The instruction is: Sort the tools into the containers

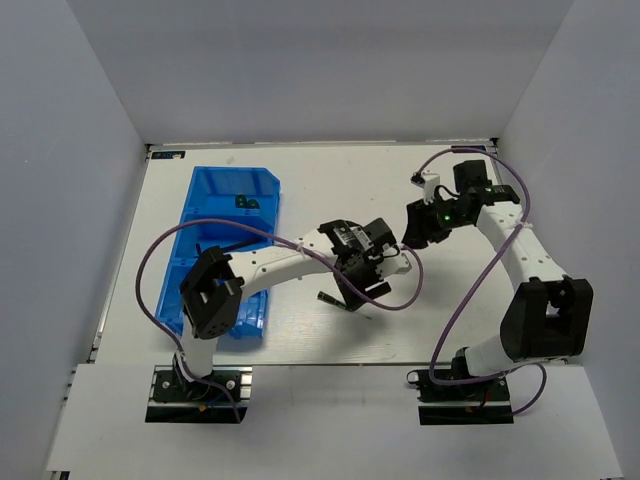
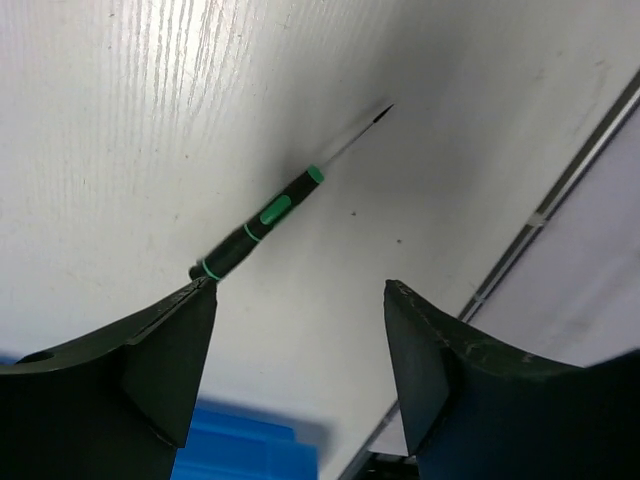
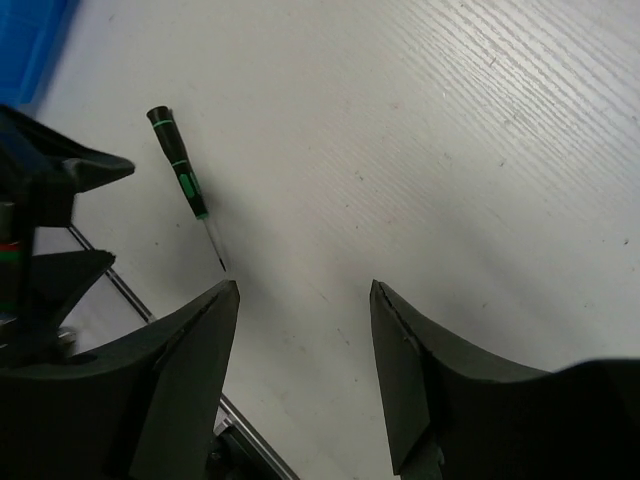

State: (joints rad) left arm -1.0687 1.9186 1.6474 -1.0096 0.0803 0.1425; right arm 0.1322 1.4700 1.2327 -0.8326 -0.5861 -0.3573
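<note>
Lying flat on the white tabletop (image 2: 110, 120), one thin green-black screwdriver (image 2: 262, 222) is sitting just ahead of the left end effector (image 2: 300, 290). Its handle butt is showing close to the tip of one finger (image 2: 165, 340) and its blade is pointing away, so it is not lying between the fingers. Those fingers are standing wide apart, gripping nothing. The right end effector (image 3: 303, 288) is hovering nearby, its fingers also standing apart and holding nothing, with the screwdriver lying off to one side of it. Three joined blue bins (image 1: 215, 190) are sitting in a row at the tabletop's left side, well apart from the screwdriver, and the left arm (image 1: 280, 262) is partly hiding them. Small dark items (image 1: 247, 203) are lying in the far bin, too small to name.
</note>
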